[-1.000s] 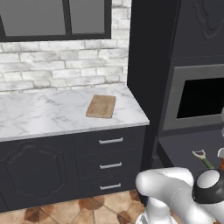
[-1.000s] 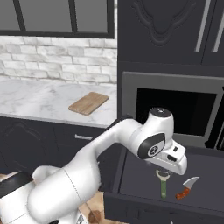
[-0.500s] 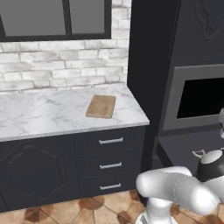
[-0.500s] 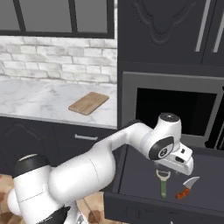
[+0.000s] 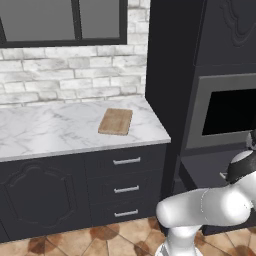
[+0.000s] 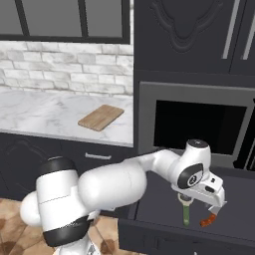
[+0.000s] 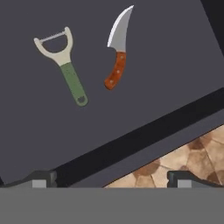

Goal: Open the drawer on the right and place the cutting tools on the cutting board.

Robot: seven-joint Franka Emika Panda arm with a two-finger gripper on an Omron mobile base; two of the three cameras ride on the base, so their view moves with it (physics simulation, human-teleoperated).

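While the drawer (image 6: 149, 226) under the oven (image 6: 199, 124) stands pulled out, the gripper (image 6: 211, 199) hangs above it with its fingers (image 7: 43, 179) spread wide and nothing between them. Both cutting tools lie flat on the dark drawer floor, near each other but not touching. In the hand view the peeler (image 7: 63, 65) and the knife (image 7: 118, 50) lie in a loose V, and the front wall of the drawer crosses below them, with the tiled floor (image 7: 183, 162) beyond it.

I judge that both tools are light and stiff. The knife blade is thin, sharp and probably slippery, so the reddish-brown handle is the better place to take hold, across its narrow width. The peeler is best held at the middle of its green handle; its forked head gives a poor hold. Because both lie so low, the fingers must come down almost to the drawer floor.

The cutting board (image 5: 116, 121) lies on the marble table (image 5: 50, 130), well apart from the drawer.
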